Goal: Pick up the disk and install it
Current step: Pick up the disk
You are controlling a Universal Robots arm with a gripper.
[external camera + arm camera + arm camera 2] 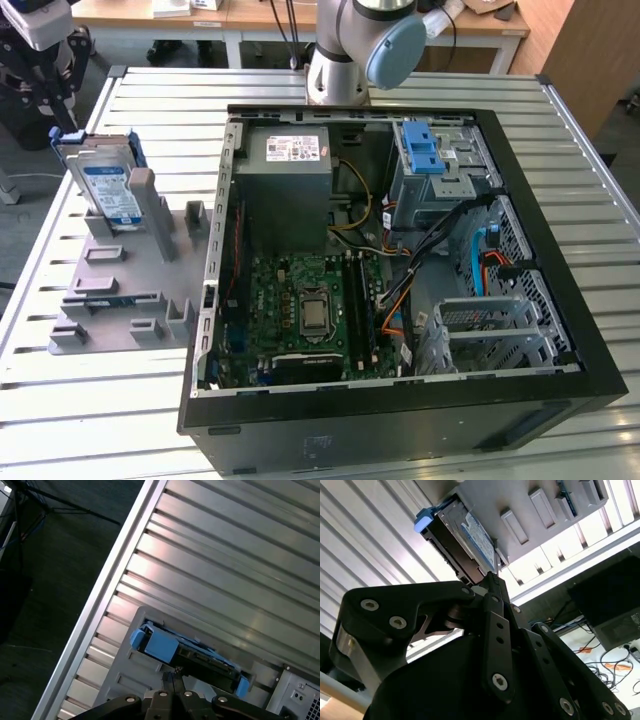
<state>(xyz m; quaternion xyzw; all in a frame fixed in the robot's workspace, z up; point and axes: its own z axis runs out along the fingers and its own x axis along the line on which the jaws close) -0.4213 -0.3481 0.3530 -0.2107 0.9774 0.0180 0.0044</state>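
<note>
In the exterior view the disk stands on edge in the grey rack, beside the open computer case. In the second wrist view the gripper sits close by its edge, jaws pressed together (nothing held). The first wrist view agrees; pushing in like this would likely ram the disk, not straddle it

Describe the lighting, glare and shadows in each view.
Exterior view: even light, glare whitening the table at lower left, the computer case interior shaded. Second wrist view: the pincer is backlit and dark, slats beyond the disk blown out. First wrist view: streaky sheen on slats, dark floor.
</note>
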